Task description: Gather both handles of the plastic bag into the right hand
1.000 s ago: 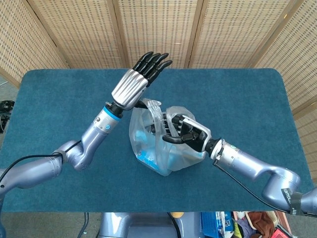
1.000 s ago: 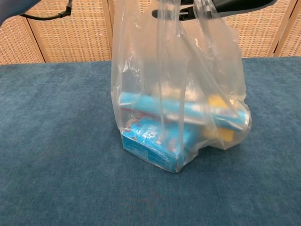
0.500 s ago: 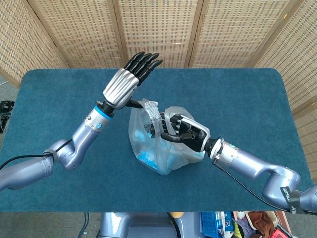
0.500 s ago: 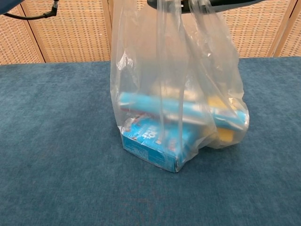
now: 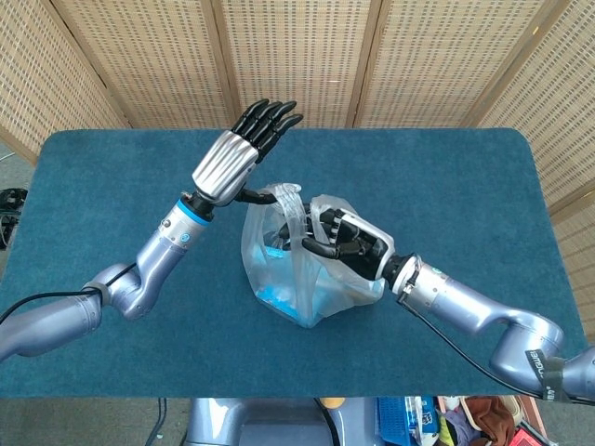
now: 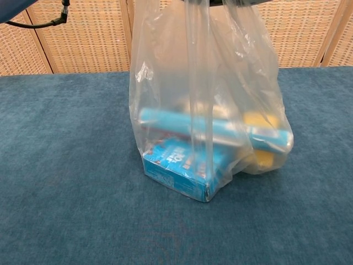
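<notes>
Inside, blue box [image 6: 179, 174], blue tube [image 6: 215, 130], clear plastic bag [image 6: 165, 83], wicker screen [image 5: 297, 56] behind

The clear plastic bag [image 5: 307, 269] stands at the centre of the frame on the blue table [image 5: 112, 177], pulled upright, blocking the middle. Over its mouth the left hand [image 5: 237, 153] rises with fingers straight and together, and the right hand [image 5: 349, 246] curls into the bag's top from the lower right, so that opening is crowded. Bare cloth lies wide on the left, right and far edge. A wicker screen [image 5: 297, 56] walls the top.
</notes>
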Controlling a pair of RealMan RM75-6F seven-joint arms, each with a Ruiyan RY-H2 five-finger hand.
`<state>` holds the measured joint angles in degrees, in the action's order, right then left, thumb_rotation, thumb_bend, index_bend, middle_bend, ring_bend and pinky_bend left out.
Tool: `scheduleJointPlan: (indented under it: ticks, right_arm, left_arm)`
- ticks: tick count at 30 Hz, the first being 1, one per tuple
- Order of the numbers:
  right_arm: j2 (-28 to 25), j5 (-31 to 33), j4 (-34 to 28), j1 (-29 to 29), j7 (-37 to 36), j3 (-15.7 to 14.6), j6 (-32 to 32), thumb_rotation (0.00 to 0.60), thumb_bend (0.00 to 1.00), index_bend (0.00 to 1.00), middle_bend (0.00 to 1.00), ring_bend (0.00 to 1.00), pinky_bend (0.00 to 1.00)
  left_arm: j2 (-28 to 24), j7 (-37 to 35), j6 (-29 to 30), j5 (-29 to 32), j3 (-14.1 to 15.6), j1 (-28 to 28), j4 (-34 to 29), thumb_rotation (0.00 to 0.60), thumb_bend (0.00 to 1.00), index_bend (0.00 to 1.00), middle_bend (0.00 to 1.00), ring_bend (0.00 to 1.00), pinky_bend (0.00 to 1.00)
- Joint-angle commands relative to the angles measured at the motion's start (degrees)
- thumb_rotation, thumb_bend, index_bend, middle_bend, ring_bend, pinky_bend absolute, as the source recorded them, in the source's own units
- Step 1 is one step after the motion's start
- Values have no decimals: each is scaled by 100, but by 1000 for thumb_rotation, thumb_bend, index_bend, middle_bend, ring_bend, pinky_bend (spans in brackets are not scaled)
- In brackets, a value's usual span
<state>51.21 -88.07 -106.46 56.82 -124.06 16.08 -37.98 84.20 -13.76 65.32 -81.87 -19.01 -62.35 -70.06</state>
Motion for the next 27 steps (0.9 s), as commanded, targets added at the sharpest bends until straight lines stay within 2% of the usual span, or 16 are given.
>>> scheduleJointPlan:
  ticks: [1, 3, 8, 14, 21, 27]
  right_arm:
    - [34, 253, -48, 6, 218, 51, 29, 600, 430, 276, 352, 211, 213]
    - [49, 456, -107, -7, 387, 102, 39, 600, 436, 253, 322, 176, 211]
    - [52, 796, -242, -68, 671, 225, 49, 600, 448, 193, 310, 163, 220]
    - [34, 766, -331, -166, 629, 342, 57, 600, 454, 194, 310, 194, 292]
    - [0, 684, -307, -194, 538, 429, 209, 600, 455, 199, 310, 216, 294]
    - [30, 626, -215, -233, 524, 437, 296, 600, 454, 199, 328, 242, 294]
  left_arm:
    - [0, -1, 11, 2, -8, 5, -2, 600, 0, 0, 0, 0, 0]
    - [-13, -10, 15, 9, -20, 11, -9, 600, 0, 0, 0, 0, 0]
    - [-79, -68, -6, -3, -13, 36, -75, 600, 0, 0, 0, 0, 0]
    - [-321, -168, -206, 32, 36, 90, -285, 600, 0, 0, 0, 0, 0]
    - [-608, -329, -320, 18, 120, 217, -495, 600, 0, 0, 0, 0, 0]
    - [-851, -727, -535, -8, 214, 291, -646, 534, 0, 0, 0, 0, 0]
